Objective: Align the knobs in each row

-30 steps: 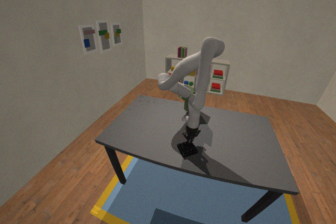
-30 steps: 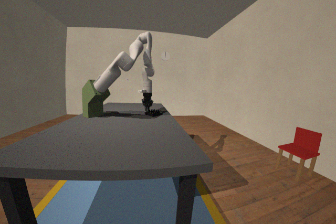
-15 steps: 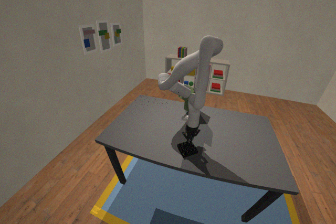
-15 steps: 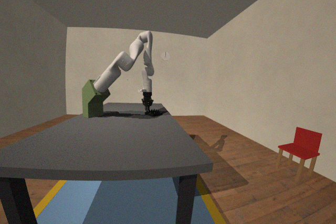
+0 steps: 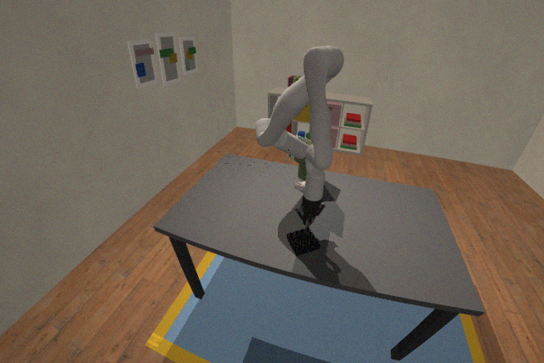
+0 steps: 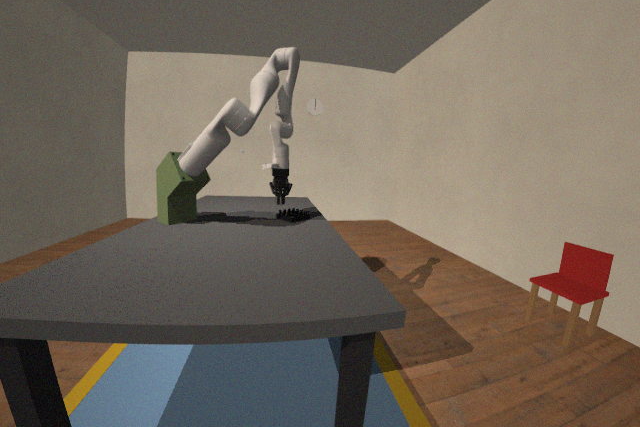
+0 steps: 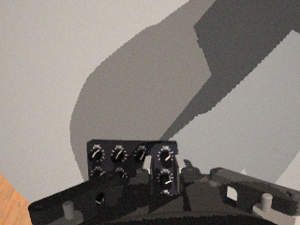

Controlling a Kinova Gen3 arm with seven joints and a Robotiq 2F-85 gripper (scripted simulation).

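No words or numbers can be read; the white print (image 7: pixel 165 148) by the knobs (image 5: pixel 303 241) (image 6: pixel 293 214) (image 7: pixel 119 154), lower middle of the wrist view, is too small.

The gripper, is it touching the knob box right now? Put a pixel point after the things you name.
Apart. The exterior view shows a gap between the gripper (image 5: pixel 308 225) (image 6: pixel 280 203) (image 7: pixel 163 165) and the knob box (image 5: pixel 304 242) (image 6: pixel 293 215) (image 7: pixel 131 144) below.

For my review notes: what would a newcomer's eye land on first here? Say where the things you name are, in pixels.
Probably the tall white robot arm (image 5: pixel 318 121) (image 6: pixel 263 86), arching over the dark gray table (image 5: pixel 386 235) (image 6: pixel 206 267). Next, the bright red chair (image 6: pixel 586 269) on the wooden floor, at the right of the exterior view.
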